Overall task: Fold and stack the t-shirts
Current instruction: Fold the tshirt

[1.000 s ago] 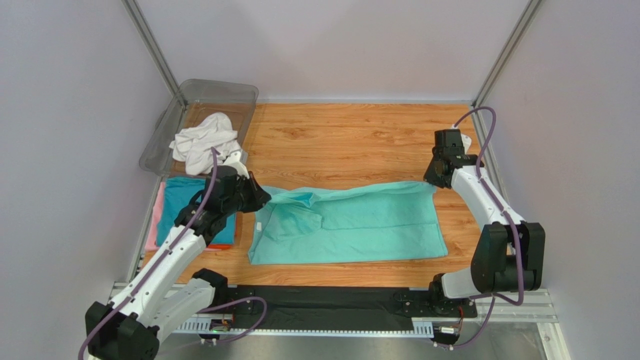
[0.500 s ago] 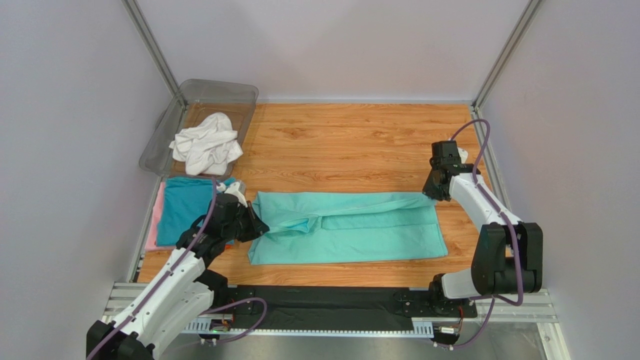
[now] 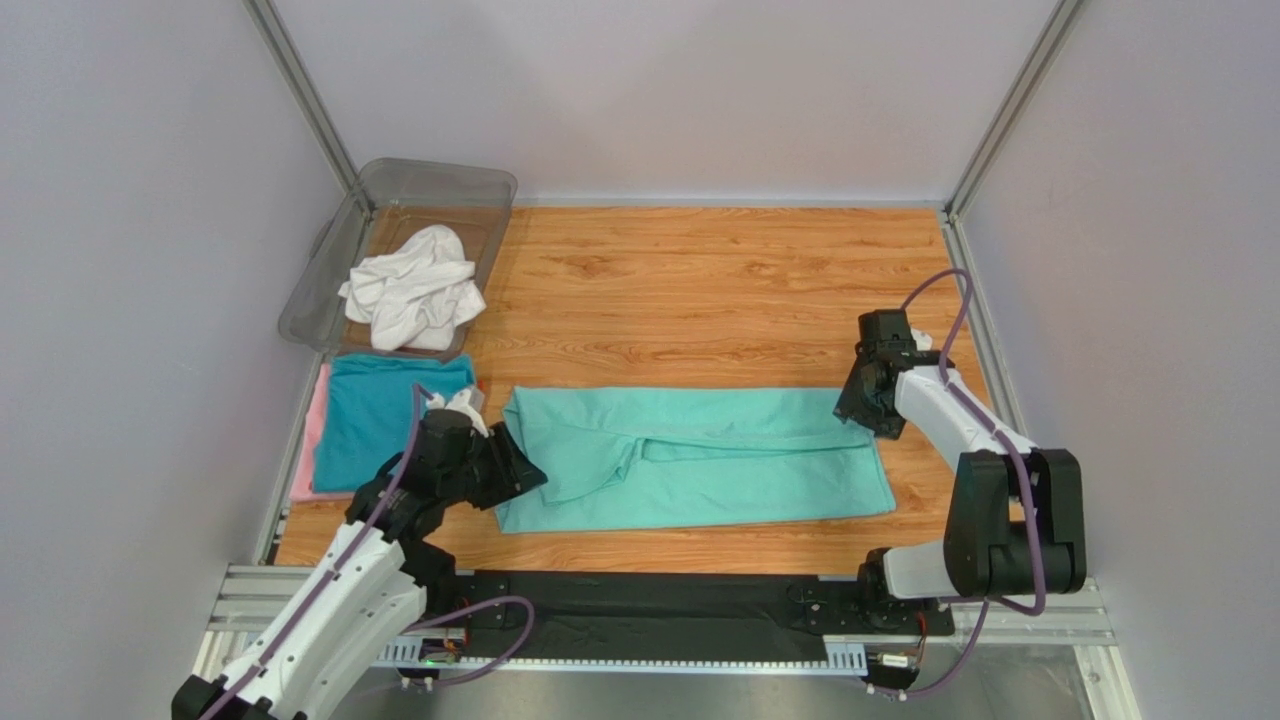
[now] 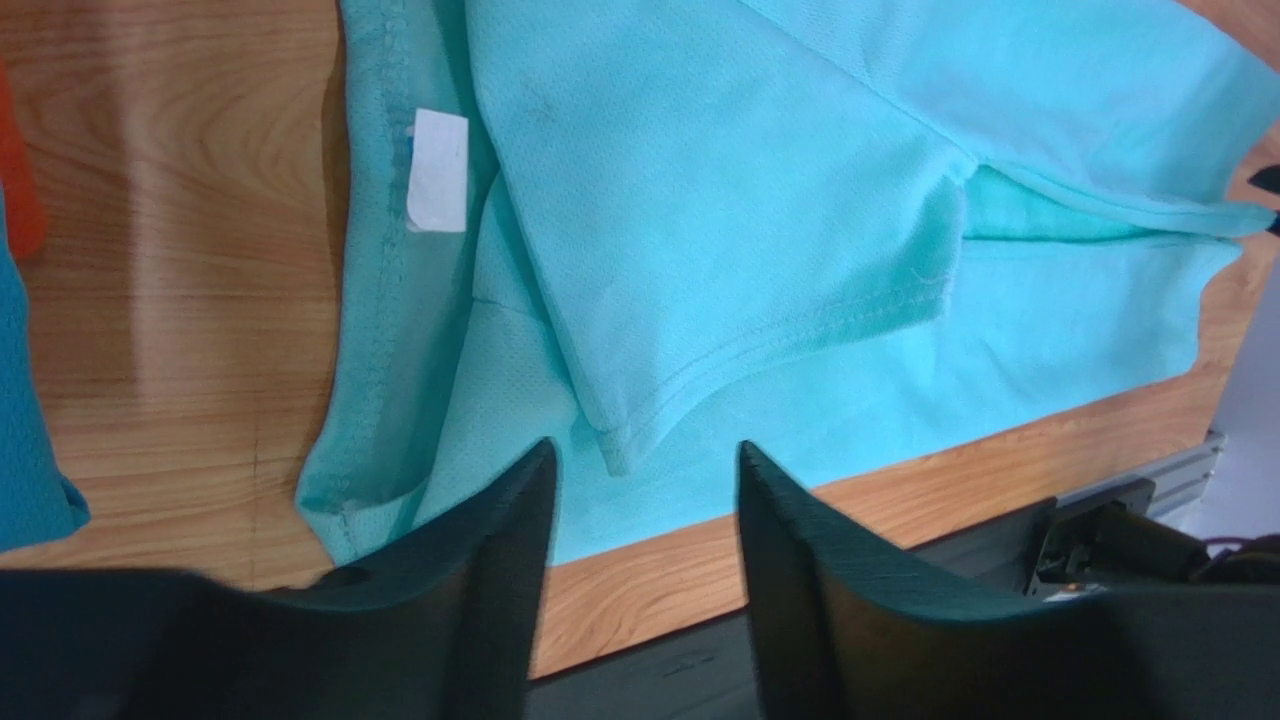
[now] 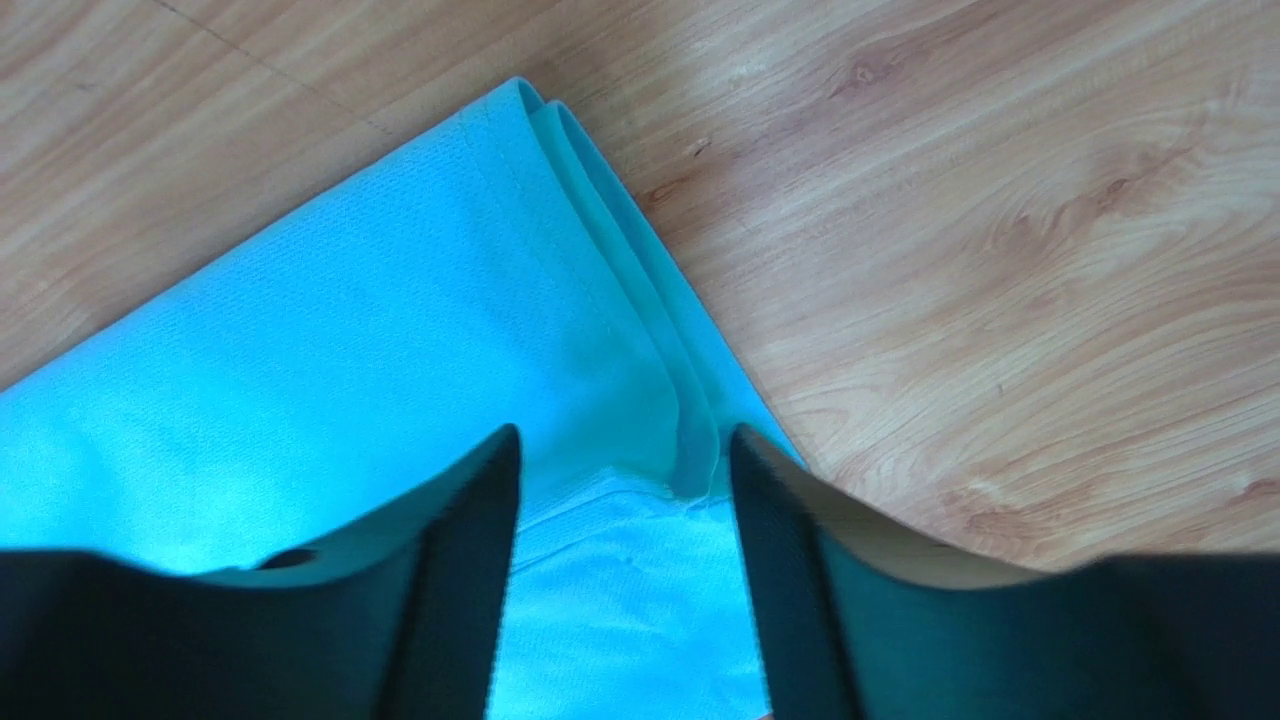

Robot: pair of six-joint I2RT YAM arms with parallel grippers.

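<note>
A mint green t-shirt lies flat on the wooden table, folded lengthwise into a long band. My left gripper hovers open over its left end, where a sleeve fold and a white label show; nothing sits between its fingers. At the band's far right corner, my right gripper is open too, its gap showing only cloth lying below. A folded teal-blue t-shirt rests on a pink one at the left. A crumpled white t-shirt lies in the bin.
The clear plastic bin stands at the back left corner. Bare wood stretches behind the green shirt. A black rail runs along the near edge. Grey walls close in both sides. An orange edge shows beside the teal stack.
Both grippers drew the green shirt's far edge toward the near side, laid it down over the rest, then opened and let go. The shirt is now a narrower band.
</note>
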